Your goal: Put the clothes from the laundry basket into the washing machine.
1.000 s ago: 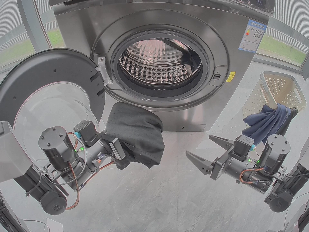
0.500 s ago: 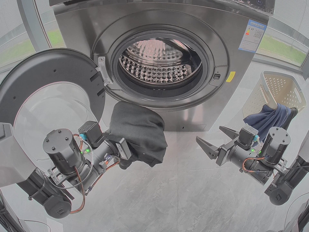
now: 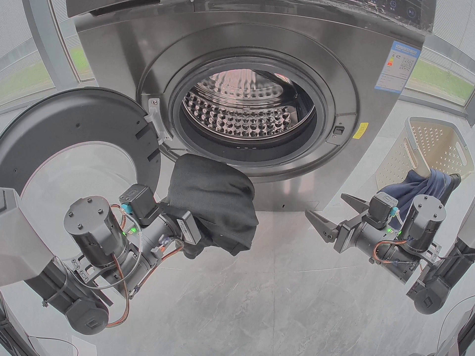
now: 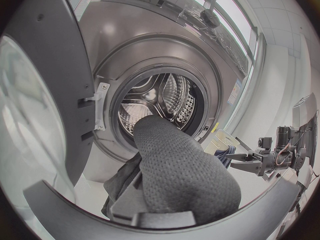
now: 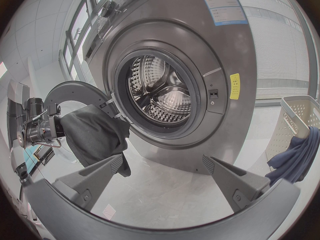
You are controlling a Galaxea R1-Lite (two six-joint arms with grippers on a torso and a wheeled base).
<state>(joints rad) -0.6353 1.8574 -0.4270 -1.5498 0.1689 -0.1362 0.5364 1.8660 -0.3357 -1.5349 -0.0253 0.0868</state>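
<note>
**Head view.** My left gripper [image 3: 194, 229] is closed on a black garment [image 3: 213, 199], which drapes over it so that the fingers are buried in cloth. The bundle hangs clear of the floor [image 3: 257, 302], just below the rim of the washing machine [image 3: 257, 30]. The drum [image 3: 245, 112] lies at about 12 o'clock from the bundle. The door [image 3: 74, 124] stands swung wide at 9 o'clock. My right gripper [image 3: 325, 205] sits at 3 o'clock from the bundle, spread wide and holding nothing. The laundry basket [image 3: 438, 147] is at 2 o'clock from that gripper, with a blue garment [image 3: 420, 190] slung over its near rim.

**Left wrist view.** The black garment [image 4: 181, 170] humps up directly in front of the drum [image 4: 156, 99], hiding the lower part of its mouth. The cloth has not yet crossed the rubber rim. The right gripper [image 4: 230, 160] shows well beyond it, beside the basket [image 4: 221, 140].

**Right wrist view.** Both fingers [image 5: 110, 170] are far apart with only floor between them. The blue garment [image 5: 296, 160] hangs near the gripper, still on the basket [image 5: 298, 115].

**Step in hand.** I judge this to be carrying the first garment to the drum. Next I must lift and push the left arm forward until the bundle is past the rim, then let go. Trailing folds could snag on the rim.
</note>
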